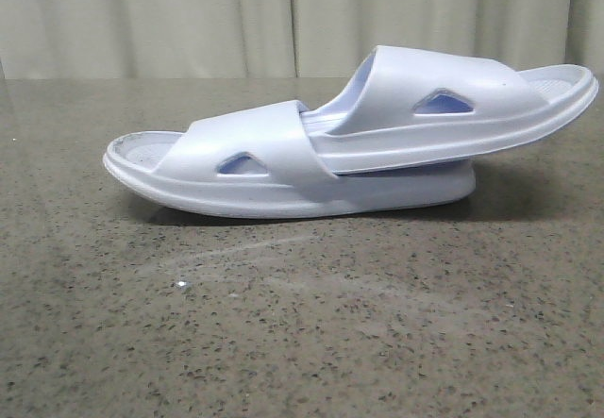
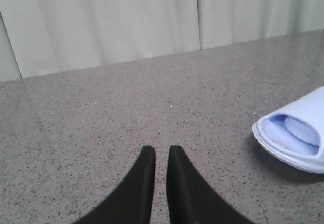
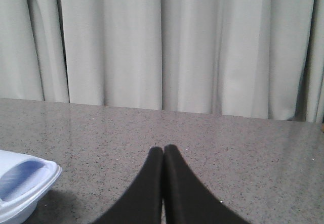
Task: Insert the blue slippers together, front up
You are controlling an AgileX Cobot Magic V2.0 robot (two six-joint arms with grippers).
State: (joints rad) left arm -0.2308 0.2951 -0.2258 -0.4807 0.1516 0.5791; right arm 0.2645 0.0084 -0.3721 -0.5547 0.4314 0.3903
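Observation:
The two blue slippers lie nested on the table in the front view. The lower slipper (image 1: 255,168) lies flat with its toe to the left. The upper slipper (image 1: 453,97) has its heel pushed under the lower one's strap, and its toe points right, raised off the table. Neither gripper shows in the front view. My left gripper (image 2: 161,150) is empty, its fingers almost together with a narrow gap, low over the table; a slipper end (image 2: 298,138) lies off to its side. My right gripper (image 3: 163,149) is shut and empty, with a slipper end (image 3: 20,183) beside it.
The speckled grey stone table (image 1: 283,324) runs back to a pale curtain (image 1: 189,12). Nothing else stands on the table in these views.

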